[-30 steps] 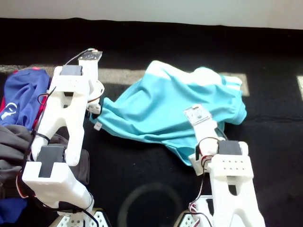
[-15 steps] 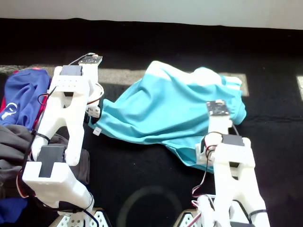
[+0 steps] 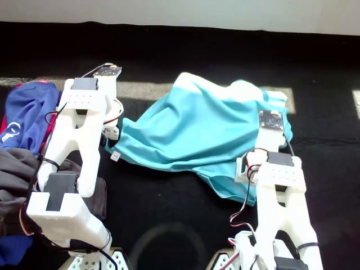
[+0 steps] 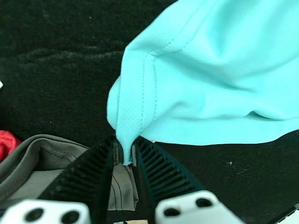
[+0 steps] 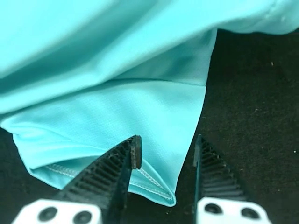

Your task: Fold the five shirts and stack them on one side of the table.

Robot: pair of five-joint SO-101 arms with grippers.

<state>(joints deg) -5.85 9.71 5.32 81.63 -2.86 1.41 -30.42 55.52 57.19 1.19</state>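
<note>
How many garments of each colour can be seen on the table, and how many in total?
turquoise shirt: 1
blue shirt: 1
grey garment: 1
red garment, only an edge visible: 1
Total: 4. The blue patch at the near left edge may be a fifth garment or part of the blue shirt; I cannot tell which.

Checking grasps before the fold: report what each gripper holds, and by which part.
The left gripper is shut on the turquoise shirt, pinching a stitched corner of it. The right gripper is open over the shirt's hem and holds nothing.
</note>
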